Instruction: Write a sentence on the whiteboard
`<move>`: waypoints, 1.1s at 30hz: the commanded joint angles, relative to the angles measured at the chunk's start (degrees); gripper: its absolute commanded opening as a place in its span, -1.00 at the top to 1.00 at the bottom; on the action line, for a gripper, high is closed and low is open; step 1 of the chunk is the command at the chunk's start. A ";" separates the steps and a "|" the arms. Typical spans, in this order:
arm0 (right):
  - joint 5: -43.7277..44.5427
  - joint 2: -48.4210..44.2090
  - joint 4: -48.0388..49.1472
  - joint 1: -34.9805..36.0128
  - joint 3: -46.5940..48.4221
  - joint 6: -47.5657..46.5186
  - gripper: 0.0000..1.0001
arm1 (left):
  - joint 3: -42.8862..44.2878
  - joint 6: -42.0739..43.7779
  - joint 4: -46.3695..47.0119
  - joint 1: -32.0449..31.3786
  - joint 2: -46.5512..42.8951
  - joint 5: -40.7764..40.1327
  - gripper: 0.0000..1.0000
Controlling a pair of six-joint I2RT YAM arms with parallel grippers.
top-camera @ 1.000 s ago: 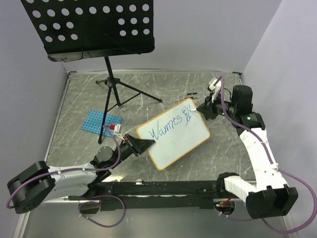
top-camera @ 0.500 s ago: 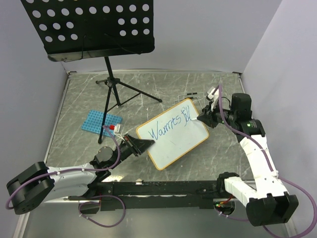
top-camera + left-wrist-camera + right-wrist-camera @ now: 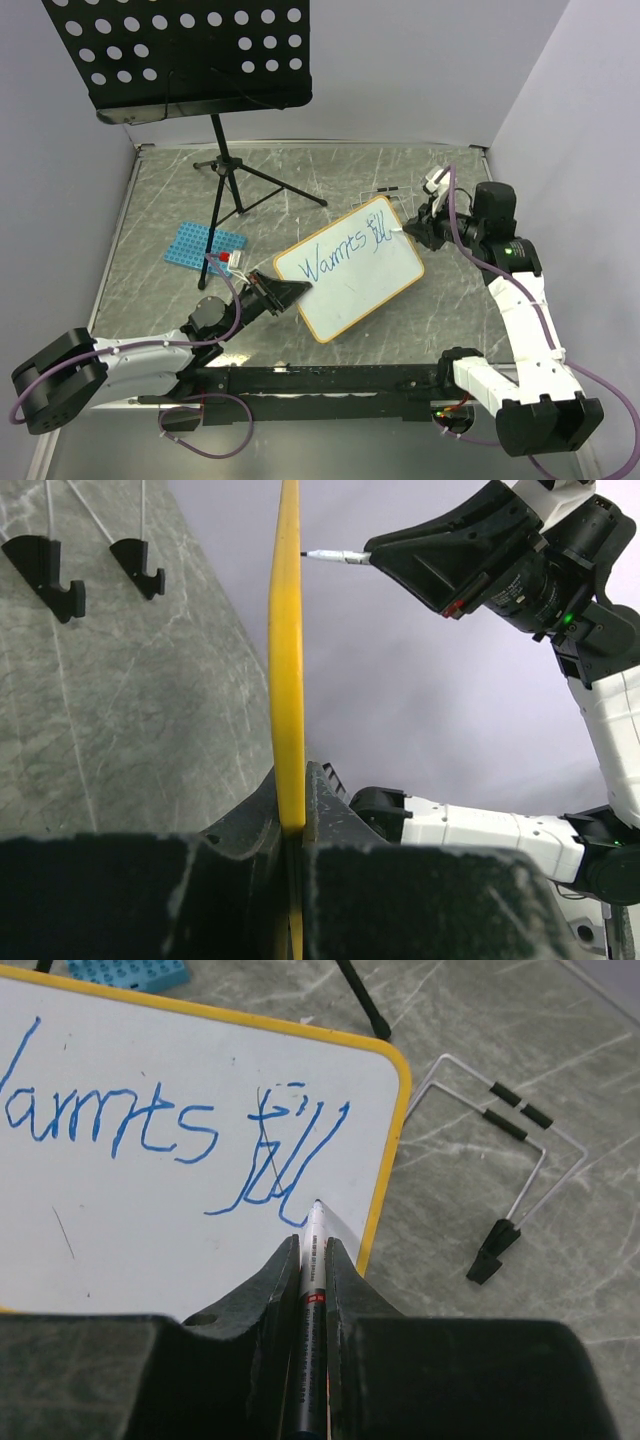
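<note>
Right wrist shows the sentence [image 3: 150,1125], left wrist the whiteboard [image 3: 288,680] edge-on.

The whiteboard [image 3: 362,292] is a small white rectangle with a thin orange-yellow frame and rounded corners. It is held face up in the air over the middle of the desk, turned so its long sides run from near-left to far-right, with its near-left edge pinched in the left end effector [image 3: 300,290]. The sentence [image 3: 335,258] is blue handwriting slanting along the far half of the board; it reads "Warmts" and then a rougher, overwritten word like "fill" close to the far-right corner.
</note>
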 commanded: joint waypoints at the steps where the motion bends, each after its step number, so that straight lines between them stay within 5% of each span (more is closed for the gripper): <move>1: -1.39 0.72 3.56 -0.41 4.61 2.14 1.00 | 1.12 -1.52 11.28 0.07 -2.58 0.39 0.98; 33: -4.12 4.59 2.95 -0.50 3.74 1.09 1.00 | 1.56 -1.43 11.72 0.16 -1.62 0.74 0.98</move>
